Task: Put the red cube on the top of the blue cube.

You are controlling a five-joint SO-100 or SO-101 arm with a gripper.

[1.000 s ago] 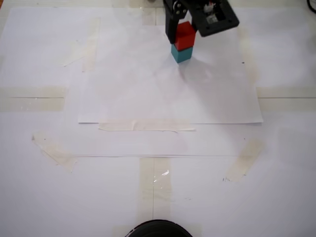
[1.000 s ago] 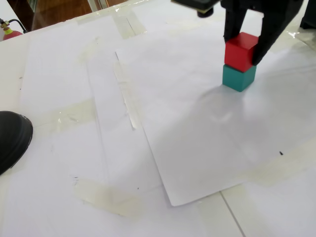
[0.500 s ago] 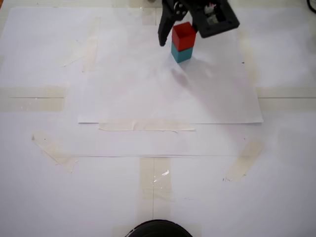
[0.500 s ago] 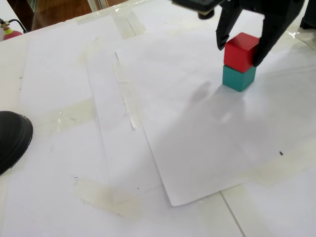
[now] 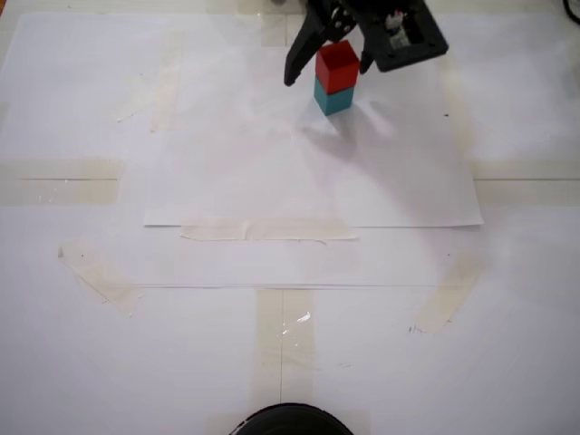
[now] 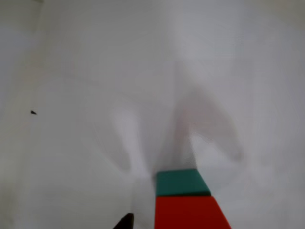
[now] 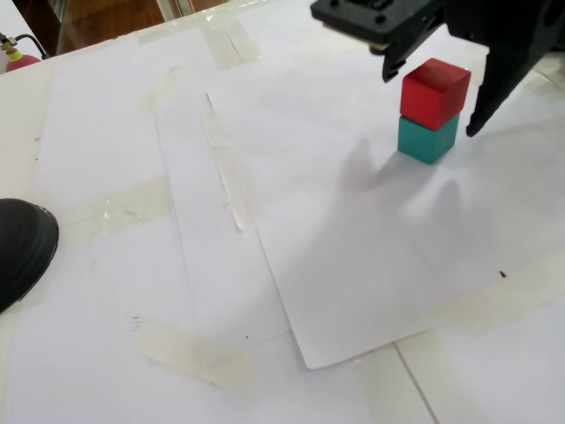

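Red cube [image 5: 337, 65] sits right on top of the blue cube [image 5: 333, 98], and the two make a little tower on a white sheet of paper [image 5: 272, 181] taped to the table [image 5: 72, 362]. The claw [image 5: 327, 71] is spread wide around the red cube, one finger on each side, and it touches neither block. In the wrist view the red cube [image 6: 190, 212] sits at the bottom edge with the blue cube [image 6: 181, 182] just past it.

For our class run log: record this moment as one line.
stage: release | red cube: stacked on teal cube | gripper: open, straddling red cube, not touching | surface: taped white paper
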